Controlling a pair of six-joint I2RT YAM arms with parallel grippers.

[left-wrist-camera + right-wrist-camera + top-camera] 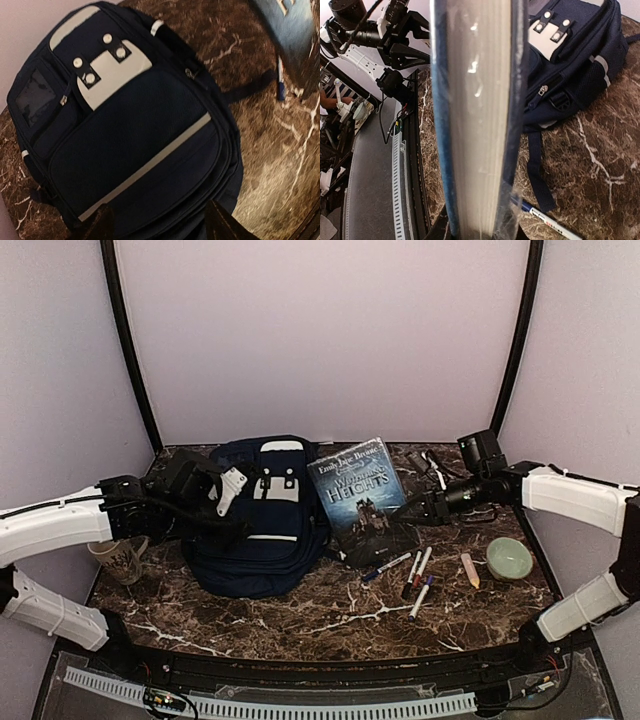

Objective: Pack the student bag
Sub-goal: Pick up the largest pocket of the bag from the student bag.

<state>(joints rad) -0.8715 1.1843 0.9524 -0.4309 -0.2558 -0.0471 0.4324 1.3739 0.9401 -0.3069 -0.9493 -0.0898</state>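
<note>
The navy-blue student bag [262,530] lies flat on the marble table, front pocket with its thin white stripe facing up; it fills the left wrist view [130,135] and shows at the upper right of the right wrist view [570,55]. My left gripper [232,490] hovers open over the bag's left side, holding nothing; its fingertips [100,225] frame the bag's lower edge. My right gripper [412,510] is shut on the right edge of a blue book, "Wuthering Heights" [362,498], held tilted up beside the bag. The book's page edge [475,120] fills the right wrist view.
Several markers [415,575] and a stubby pencil [470,570] lie in front of the book. A pale green bowl [510,558] sits at the right. A glass mug [120,558] stands left of the bag. A pen [545,220] lies beneath the book.
</note>
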